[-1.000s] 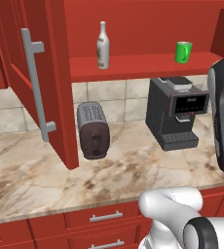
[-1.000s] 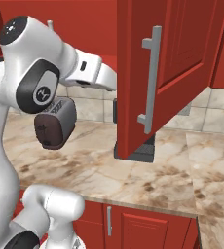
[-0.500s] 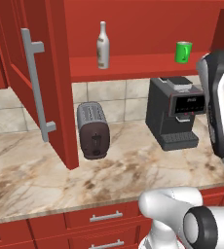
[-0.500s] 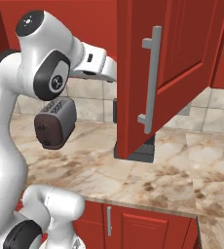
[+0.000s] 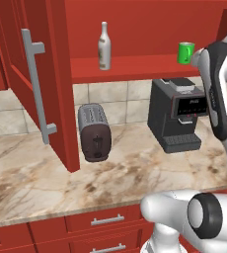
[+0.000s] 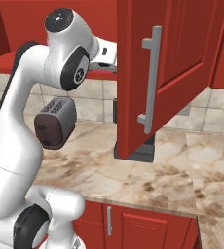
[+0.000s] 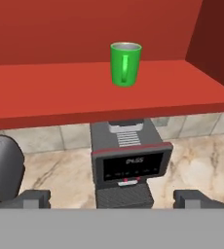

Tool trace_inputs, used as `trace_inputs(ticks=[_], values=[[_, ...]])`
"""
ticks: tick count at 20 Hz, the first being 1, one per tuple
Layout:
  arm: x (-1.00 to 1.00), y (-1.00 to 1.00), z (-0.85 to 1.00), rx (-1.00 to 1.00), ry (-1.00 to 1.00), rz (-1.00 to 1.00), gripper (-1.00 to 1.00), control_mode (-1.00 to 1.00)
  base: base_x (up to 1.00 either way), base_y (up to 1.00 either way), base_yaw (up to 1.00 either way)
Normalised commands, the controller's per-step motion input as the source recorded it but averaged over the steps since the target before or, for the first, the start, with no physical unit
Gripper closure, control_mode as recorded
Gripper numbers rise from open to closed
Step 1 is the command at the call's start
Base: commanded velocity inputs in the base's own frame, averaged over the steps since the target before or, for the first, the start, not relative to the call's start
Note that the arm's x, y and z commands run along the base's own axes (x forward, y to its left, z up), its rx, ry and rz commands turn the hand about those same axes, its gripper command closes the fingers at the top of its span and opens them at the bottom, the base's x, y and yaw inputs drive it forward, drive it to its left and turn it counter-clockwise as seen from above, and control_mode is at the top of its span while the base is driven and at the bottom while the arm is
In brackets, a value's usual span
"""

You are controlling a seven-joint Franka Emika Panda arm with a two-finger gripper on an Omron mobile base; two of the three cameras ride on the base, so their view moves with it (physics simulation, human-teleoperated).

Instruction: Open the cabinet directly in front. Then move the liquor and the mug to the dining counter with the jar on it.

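In the left base view, the left door [image 5: 34, 74] of the cabinet [image 5: 135, 29] stands wide open, swung out toward me, and its long metal bar handle [image 5: 36, 91] runs down the front of it. Next on the red shelf [image 5: 135, 68] stands the liquor [image 5: 104, 47], upright, a pale bottle with a tan label. Under it, on the marbled counter [image 5: 61, 178], a dark toaster [image 5: 94, 132] stands against the tiled wall. Further right is a black coffee machine [image 5: 177, 121], also on the counter, directly below the shelf. Above it, near the right end of the shelf, is the mug [image 5: 186, 53], bright green and upright, well apart from the liquor. My white arm [image 5: 216, 94] rises at the right edge and covers a part of the shelf just beside the mug.

In the right base view, my arm [image 6: 46, 97] takes the left half, and the right door [image 6: 167, 63] of the cabinet hangs open in front of the coffee machine (only its base is seen under the door).

In the hand view, the toaster [image 7: 2, 168] is at the left edge, the mug [image 7: 125, 64] stands in the middle on the shelf [image 7: 46, 87] with its handle turned toward me, and the coffee machine [image 7: 128, 163] is below it. My pincer [image 7: 114, 198] is spread to its widest, its two dark fingertips [image 7: 33, 198] far apart at the bottom, and it holds nothing; it is still away from the mug.
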Motion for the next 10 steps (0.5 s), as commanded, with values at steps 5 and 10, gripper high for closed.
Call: trace_inputs(ticks=[5,10], values=[[0.43,0.00,0.00,0.00,-0.04,0.07,-1.00,-1.00,0.00,0.00,0.00],[0.31,-0.10,0.00,0.00,-0.01,0.00,-1.00,-1.00,0.00,0.00,0.00]])
